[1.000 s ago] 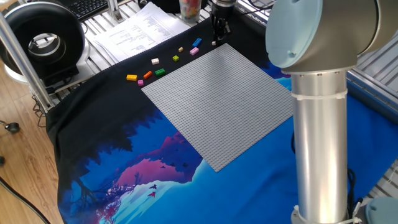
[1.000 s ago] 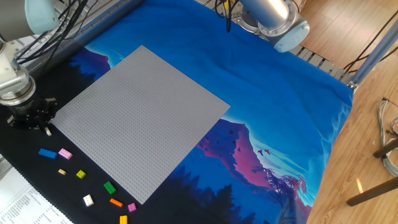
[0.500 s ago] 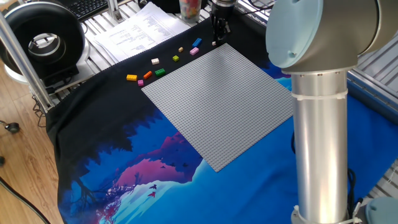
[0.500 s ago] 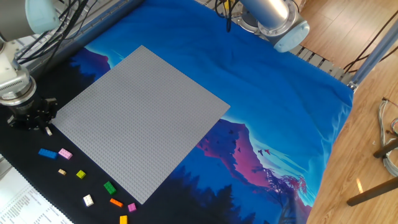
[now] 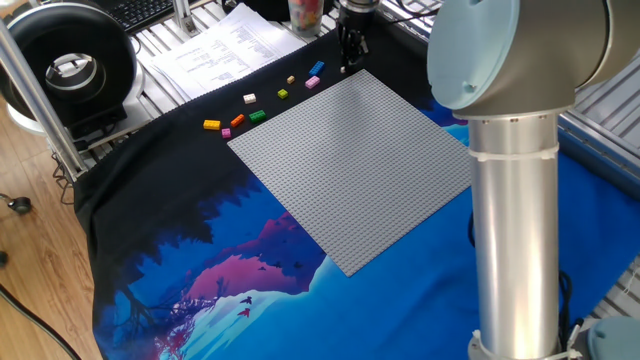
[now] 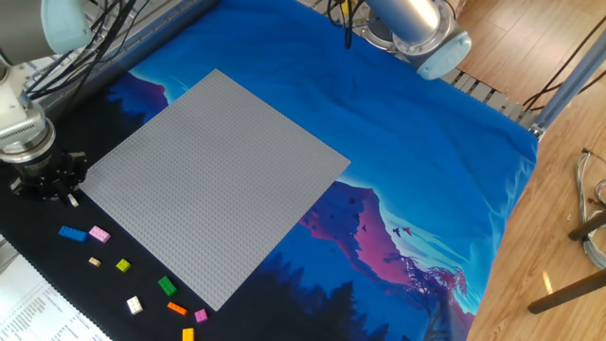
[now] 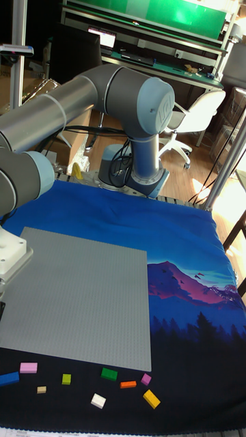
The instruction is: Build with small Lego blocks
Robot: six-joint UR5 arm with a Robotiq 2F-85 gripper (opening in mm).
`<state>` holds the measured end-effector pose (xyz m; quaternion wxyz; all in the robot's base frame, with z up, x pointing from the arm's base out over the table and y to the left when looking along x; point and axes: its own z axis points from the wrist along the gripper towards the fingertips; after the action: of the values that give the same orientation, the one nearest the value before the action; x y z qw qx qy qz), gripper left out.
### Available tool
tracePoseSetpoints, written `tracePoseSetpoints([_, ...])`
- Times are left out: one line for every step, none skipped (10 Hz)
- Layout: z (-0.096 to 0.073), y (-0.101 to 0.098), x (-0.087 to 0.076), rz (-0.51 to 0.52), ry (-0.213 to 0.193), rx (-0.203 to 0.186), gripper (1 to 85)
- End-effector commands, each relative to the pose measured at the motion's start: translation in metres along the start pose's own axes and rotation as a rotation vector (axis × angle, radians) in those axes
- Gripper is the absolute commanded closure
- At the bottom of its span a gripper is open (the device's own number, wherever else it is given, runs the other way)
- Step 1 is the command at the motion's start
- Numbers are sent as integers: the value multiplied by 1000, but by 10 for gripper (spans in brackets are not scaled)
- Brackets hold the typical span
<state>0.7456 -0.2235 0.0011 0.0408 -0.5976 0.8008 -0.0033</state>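
a: where's my tool?

b: low at the baseplate corner, near the blue brick and pink brick.

a: holding anything?

b: cannot tell; fingers too small to read. the other small lego blocks lie loose along the baseplate edge on the desk, likely staged there for easy picking.

Nine small bricks lie loose on the dark cloth. The blue brick and pink brick lie nearest the claw; the tan, lime, green, white, orange, magenta and yellow ones trail farther off.
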Motion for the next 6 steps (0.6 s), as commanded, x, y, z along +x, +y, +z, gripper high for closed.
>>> tracePoseSetpoints([2,0,-3,21,-9,3,707])
tracePoseSetpoints([3,0,-3,31,-4,6,777])
tracePoseSetpoints([2,0,-3,36,-3,8,777])
tracePoseSetpoints([-1,1,-2,37,2,9,777])
tracePoseSetpoints([-9,3,1,40,16,10,780])
tracePoseSetpoints([-14,6,4,48,26,4,787])
